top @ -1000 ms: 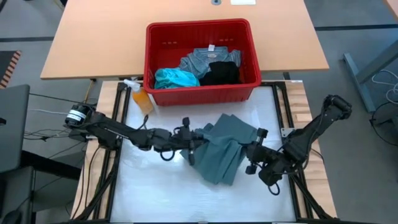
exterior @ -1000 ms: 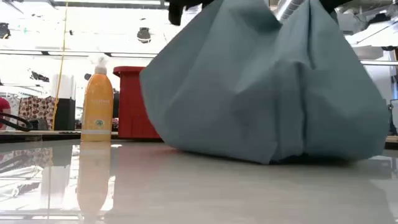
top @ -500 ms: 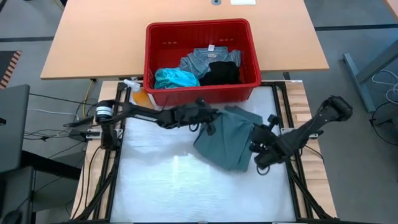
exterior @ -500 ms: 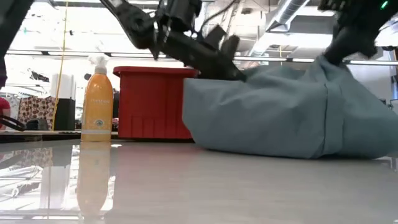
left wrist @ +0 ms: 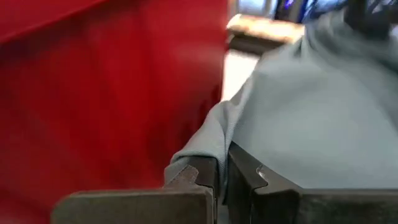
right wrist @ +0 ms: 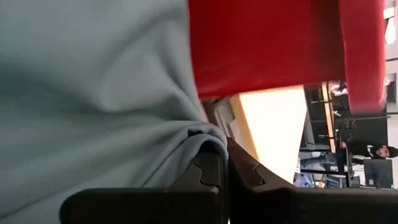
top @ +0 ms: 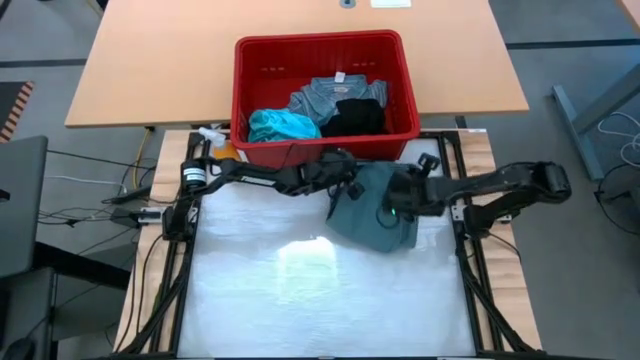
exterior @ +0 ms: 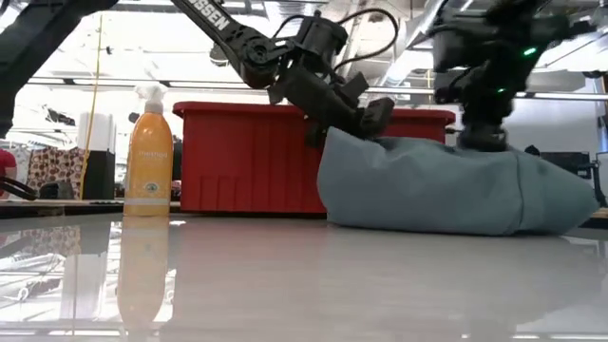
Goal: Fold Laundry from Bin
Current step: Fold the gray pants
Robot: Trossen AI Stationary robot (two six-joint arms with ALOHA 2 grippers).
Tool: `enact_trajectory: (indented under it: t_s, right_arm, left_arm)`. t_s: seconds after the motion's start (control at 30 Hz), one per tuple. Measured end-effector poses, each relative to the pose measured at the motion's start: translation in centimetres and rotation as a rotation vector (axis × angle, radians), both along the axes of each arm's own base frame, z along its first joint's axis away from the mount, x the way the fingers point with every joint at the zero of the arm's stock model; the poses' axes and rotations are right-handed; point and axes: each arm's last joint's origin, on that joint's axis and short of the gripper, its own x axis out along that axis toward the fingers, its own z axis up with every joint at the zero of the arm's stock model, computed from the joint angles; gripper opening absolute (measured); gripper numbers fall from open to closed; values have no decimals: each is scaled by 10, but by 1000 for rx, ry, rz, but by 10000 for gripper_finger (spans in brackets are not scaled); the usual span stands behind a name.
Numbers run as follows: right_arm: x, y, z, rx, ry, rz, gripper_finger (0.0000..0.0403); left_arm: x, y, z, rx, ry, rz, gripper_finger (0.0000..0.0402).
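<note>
This is a robotics lab or test workshop rather than a home. A white worktop (top: 250,290) sits in a dark metal frame (top: 186,250), with loose cables (top: 75,185) trailing over a grey floor (top: 580,60). A plain wooden table (top: 150,70) stands behind it. Exposed ceiling ducts (exterior: 432,14) and strip lights (exterior: 123,81) show across the open room, with a person (right wrist: 376,152) at a far bench.

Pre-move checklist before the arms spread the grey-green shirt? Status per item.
1. Left gripper jaws shut on the grey-green shirt: ok.
2. Right gripper jaws shut on the shirt: ok.
3. Shirt out of the red bin, on the table: ok.
4. Shirt spread flat: not ok, hanging from both grippers down to the table.
5. Spray bottle apart from the shirt: ok.
6. Which shirt edges are held: cannot tell.
</note>
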Motion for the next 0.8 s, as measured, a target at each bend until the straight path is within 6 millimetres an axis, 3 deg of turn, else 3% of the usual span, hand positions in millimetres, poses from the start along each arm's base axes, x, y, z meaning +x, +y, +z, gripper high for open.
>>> enact_trajectory:
  t_s: [0.3, 0.53, 0.8]
  right_arm:
    - [3, -55, -3, 80, 7, -45, 23]
    - [-3, -67, -4, 141, -4, -71, 56]
    - [-7, -75, -4, 155, 35, -69, 95]
  left_arm:
    - [-2, 10, 0, -82, 32, 2, 0]
    - [1, -4, -3, -4, 89, 18, 32]
    - [1, -9, -4, 31, 132, 9, 120]
